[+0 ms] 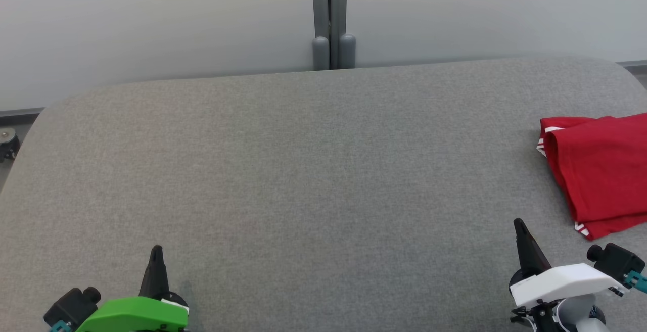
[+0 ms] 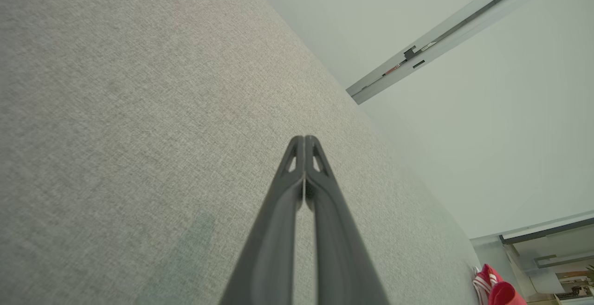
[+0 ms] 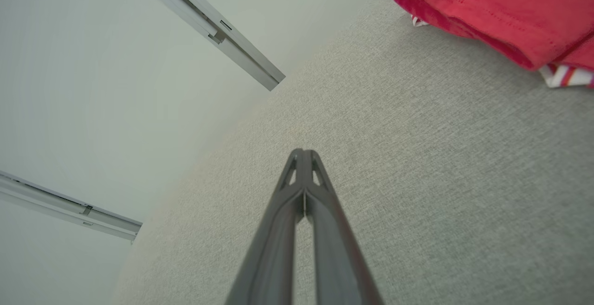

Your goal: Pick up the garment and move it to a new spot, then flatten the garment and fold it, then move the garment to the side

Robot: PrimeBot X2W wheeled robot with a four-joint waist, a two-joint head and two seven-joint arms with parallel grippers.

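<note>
The garment (image 1: 599, 170) is red with white-striped trim, folded flat at the right edge of the grey fabric surface (image 1: 303, 170). It also shows at the top right of the right wrist view as the garment (image 3: 501, 8), and as a small red corner, the garment (image 2: 499, 291), in the left wrist view. My right gripper (image 1: 519, 223) is shut and holds nothing, a short way left of and nearer than the garment. My left gripper (image 1: 156, 249) is shut and holds nothing at the lower left, far from the cloth. Both fingertips meet in the wrist views (image 2: 304, 139) (image 3: 302, 152).
A pale wall with a grey vertical post (image 1: 331, 18) stands behind the surface. A caster wheel (image 1: 7, 142) shows on the floor at the far left. The surface's rounded back edge runs across the top of the head view.
</note>
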